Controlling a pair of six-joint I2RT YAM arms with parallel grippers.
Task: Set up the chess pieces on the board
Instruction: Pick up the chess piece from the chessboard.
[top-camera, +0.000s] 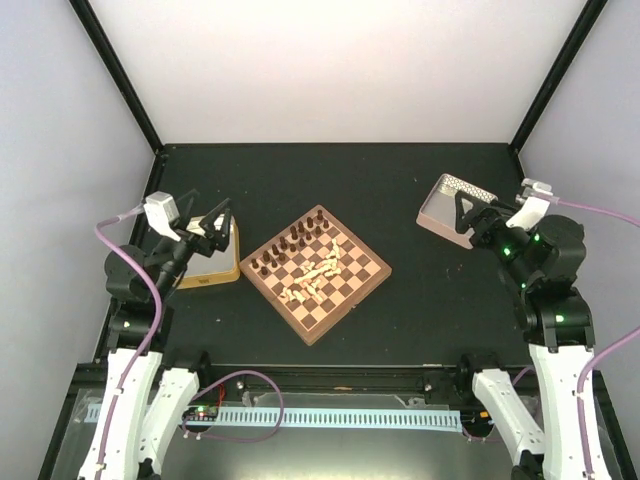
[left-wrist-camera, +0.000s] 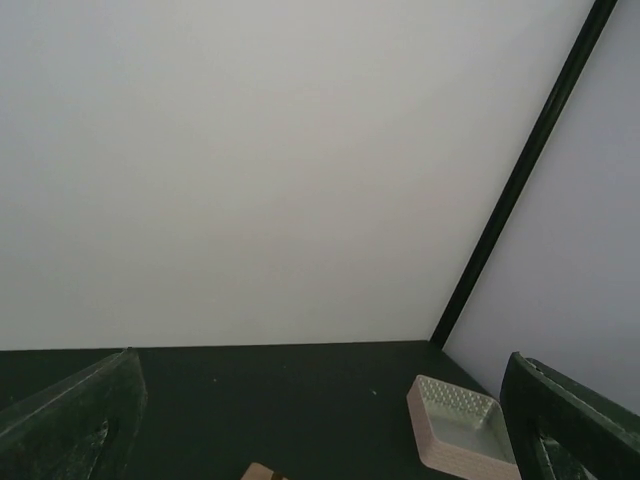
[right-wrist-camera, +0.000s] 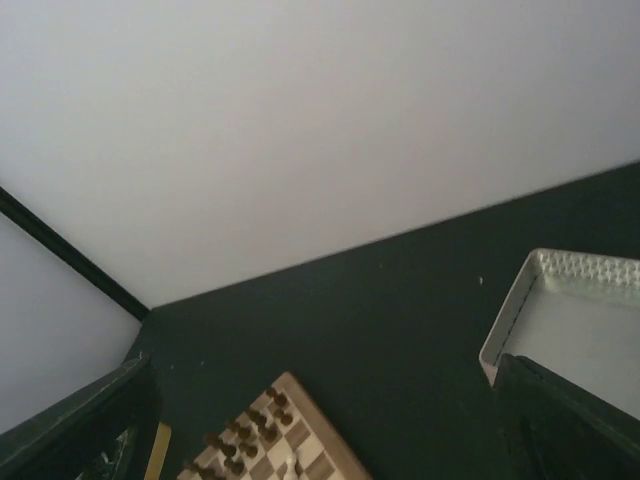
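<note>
The chessboard (top-camera: 350, 285) lies turned like a diamond in the middle of the black table. Dark brown pieces (top-camera: 290, 243) stand in rows along its far-left side. Pale cream pieces (top-camera: 316, 275) lie in a loose heap at its centre. My left gripper (top-camera: 217, 218) is open and empty, raised over the yellowish tray (top-camera: 212, 269), left of the board. My right gripper (top-camera: 466, 214) is open and empty, raised over the pinkish bin (top-camera: 448, 207), right of the board. The right wrist view shows the board's corner (right-wrist-camera: 315, 435) with dark pieces (right-wrist-camera: 240, 450) below open fingers (right-wrist-camera: 560, 420).
The pinkish bin also shows in both wrist views (left-wrist-camera: 455, 440) (right-wrist-camera: 560, 310), empty. White walls with black corner posts (top-camera: 120, 75) enclose the table. A perforated rail (top-camera: 330, 415) and cables (top-camera: 250, 390) run along the near edge.
</note>
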